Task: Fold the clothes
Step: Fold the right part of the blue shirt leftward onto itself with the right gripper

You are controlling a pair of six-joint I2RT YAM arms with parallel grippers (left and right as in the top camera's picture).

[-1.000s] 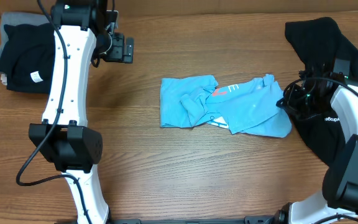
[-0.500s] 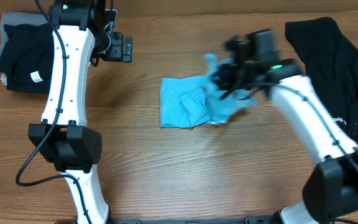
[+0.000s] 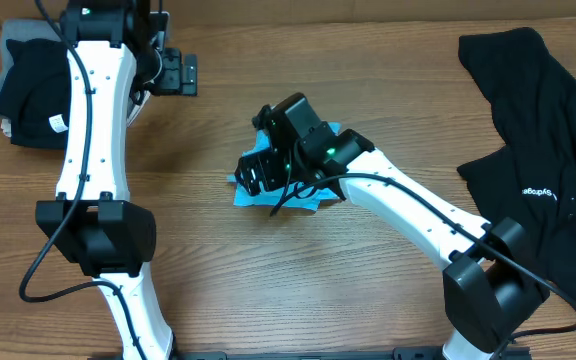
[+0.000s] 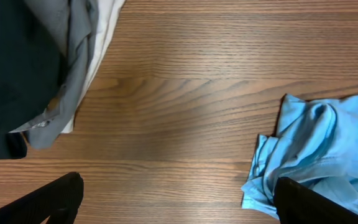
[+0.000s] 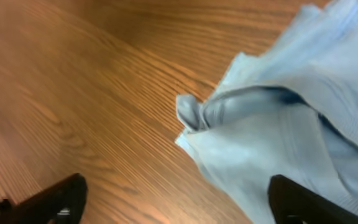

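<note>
The clothes, a light sky-blue T-shirt, lie bunched in a small heap at the table's middle, mostly hidden under my right arm. My right gripper hovers over the heap's left edge. In the right wrist view its fingers stand wide apart, with the crumpled blue cloth lying on the wood below the right gripper and nothing pinched. My left gripper hangs open at the far left. In the left wrist view the left gripper is over bare wood, with the shirt by its right finger.
A large black T-shirt is spread over the table's right side. A stack of folded black, grey and beige garments sits at the far left corner and shows as the stack in the left wrist view.
My right arm swung from the table's right side to the middle, dragging the shirt's right half over its left, then opened its jaws. The left gripper shifted slightly left.
</note>
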